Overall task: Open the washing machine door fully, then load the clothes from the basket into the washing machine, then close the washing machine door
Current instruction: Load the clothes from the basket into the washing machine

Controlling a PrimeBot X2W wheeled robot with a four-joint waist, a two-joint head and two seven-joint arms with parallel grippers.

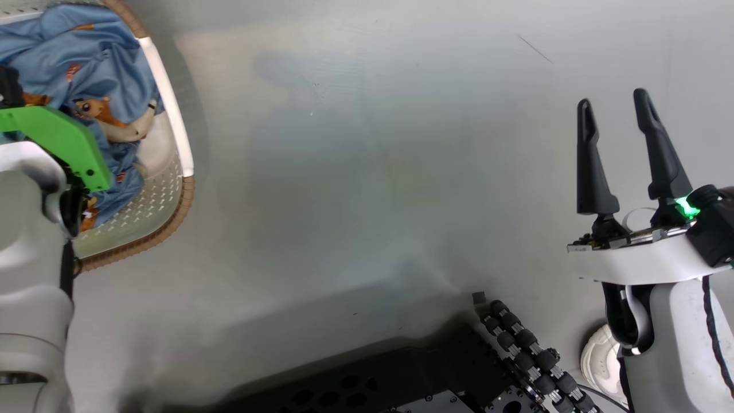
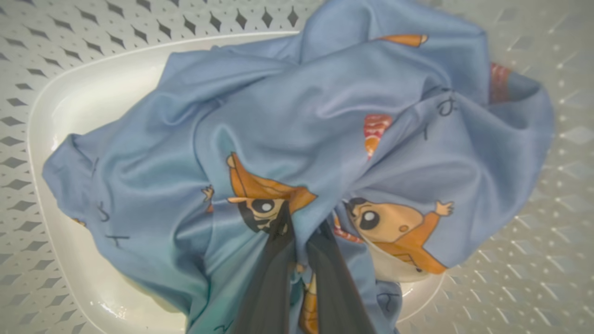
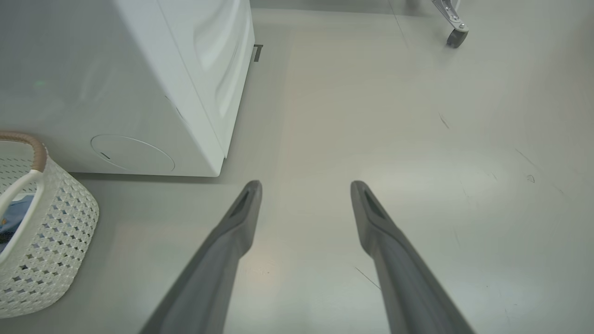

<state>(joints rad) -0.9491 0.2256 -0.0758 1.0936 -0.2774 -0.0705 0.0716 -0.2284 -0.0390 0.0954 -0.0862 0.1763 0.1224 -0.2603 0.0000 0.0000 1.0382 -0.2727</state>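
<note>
At its tips the left gripper (image 2: 304,228) clamps the clothes (image 2: 325,116); lift slowly and straight, clearing the basket (image 2: 83,97) beneath

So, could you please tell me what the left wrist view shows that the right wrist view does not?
The left wrist view gives the left gripper, its fingers shut on a fold of the clothes, with the cartoon prints plain to see, and the basket from inside. The right wrist view instead gives the washing machine, the right gripper open above the floor, and a castor. Both take in the basket and some of the blue cloth.
</note>
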